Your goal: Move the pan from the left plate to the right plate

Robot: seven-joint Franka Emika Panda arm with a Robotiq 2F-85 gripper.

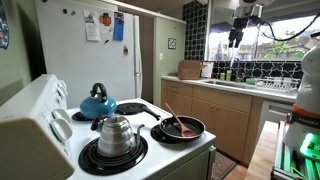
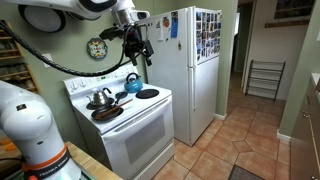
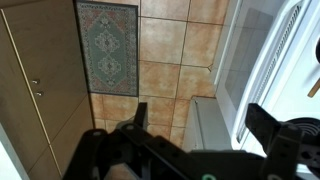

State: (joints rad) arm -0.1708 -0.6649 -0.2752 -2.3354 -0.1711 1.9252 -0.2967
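Gripper point(image 2: 145, 56) hangs empty, fingers point(image 3: 262, 120) spread wide.
The pan point(image 1: 181, 128), well below them, looks rigid and fairly heavy; its long handle point(image 1: 157, 117) seems the best hold.

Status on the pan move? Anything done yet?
Done: nothing that shows. The pan sits on a front burner with the spatula in it, beside the kettle.
In hand: nothing. The claw hangs high above the floor in front of the stove, and the wrist view shows it open and empty.
Left: descend, grip the pan, lift it and set it on the free burner, the only bare one and probably the target.
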